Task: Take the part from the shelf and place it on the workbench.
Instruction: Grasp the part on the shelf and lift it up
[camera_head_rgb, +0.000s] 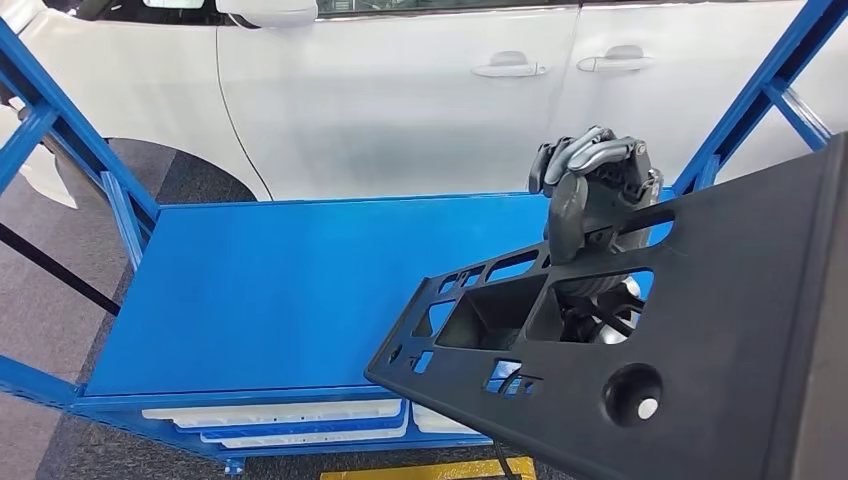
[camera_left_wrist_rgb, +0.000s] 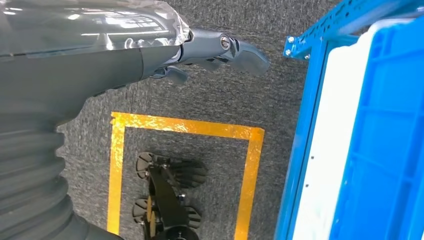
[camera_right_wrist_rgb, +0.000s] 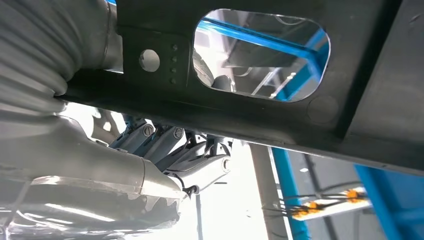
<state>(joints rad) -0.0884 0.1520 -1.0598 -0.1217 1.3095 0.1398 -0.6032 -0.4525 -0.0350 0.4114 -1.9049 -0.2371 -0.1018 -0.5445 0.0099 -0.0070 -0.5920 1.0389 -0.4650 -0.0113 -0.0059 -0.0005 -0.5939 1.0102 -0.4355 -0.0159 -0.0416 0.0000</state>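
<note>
Black part (camera_head_rgb: 700, 330) near right, gripped by right hand (camera_head_rgb: 592, 185), carried over blue bench (camera_head_rgb: 300, 290). Left hand (camera_left_wrist_rgb: 220, 50) hangs empty, fingers apart. Next: lower flat, release.

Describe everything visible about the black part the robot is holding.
The black part is a large flat panel, seemingly matte plastic, pierced by rectangular cutouts, small slots and one round hole. It is tilted, raised above the blue shelf, not resting on it. The right robot hand grips its far edge, fingers curled over it.

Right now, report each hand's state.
Left hand: holds nothing, fingers apart, hanging above the floor.
Right hand: grips the black part over the blue shelf.
</note>
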